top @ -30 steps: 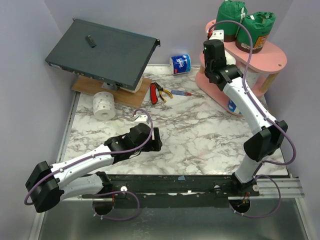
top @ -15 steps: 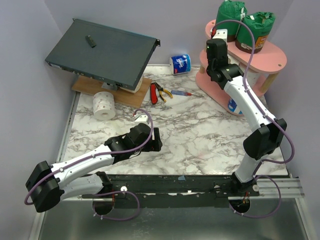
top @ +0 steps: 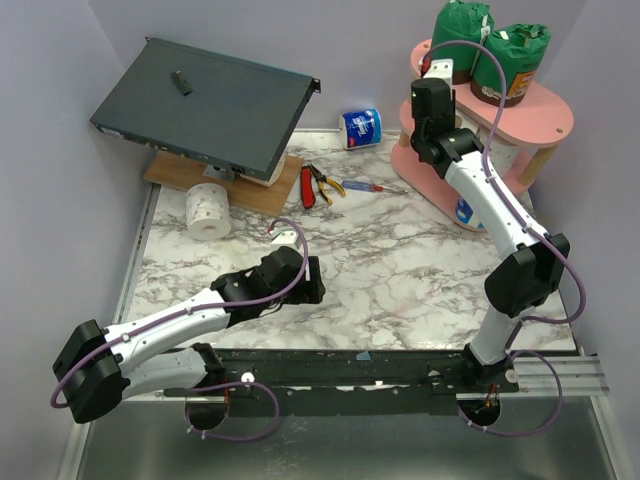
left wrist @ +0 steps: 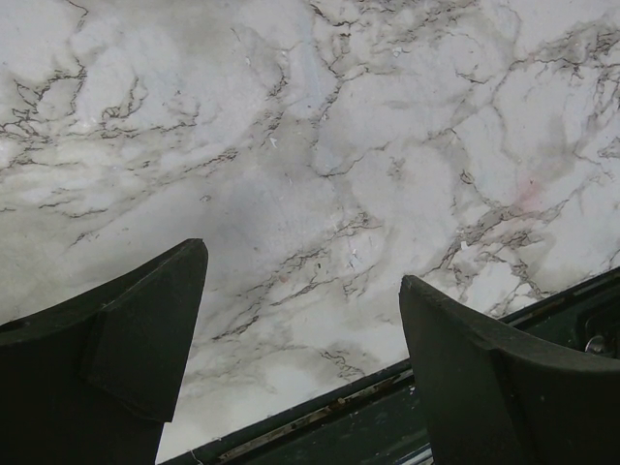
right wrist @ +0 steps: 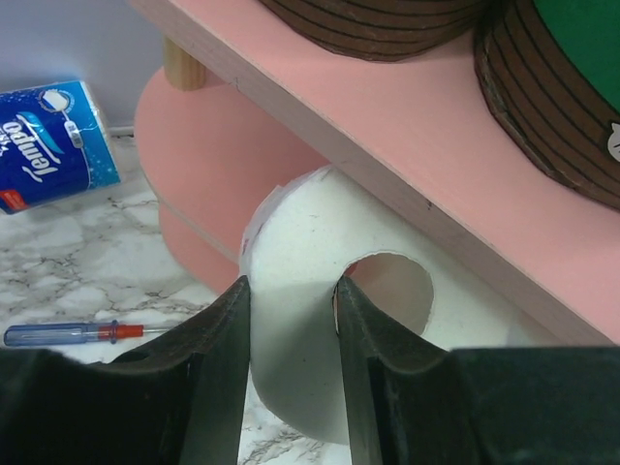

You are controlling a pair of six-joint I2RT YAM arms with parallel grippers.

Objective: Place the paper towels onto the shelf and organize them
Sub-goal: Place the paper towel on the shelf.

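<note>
Grasping bare white roll (right wrist: 291,252) by its wall with right hand (right wrist: 291,358), under top board of shelf (right wrist: 223,136), 2 o'clock on desk (top: 400,260); left hand (left wrist: 300,339) released. Could snag on that board's edge and slip out

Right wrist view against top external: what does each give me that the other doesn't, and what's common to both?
Only right wrist: the right claw pinching the wall of a bare white roll under the top board of the pink shelf. Only top external: the left claw, a second bare roll on the table, the pliers, the grey box. Both: the shelf, the green-wrapped rolls on top, the blue-and-white roll, the screwdriver.
</note>
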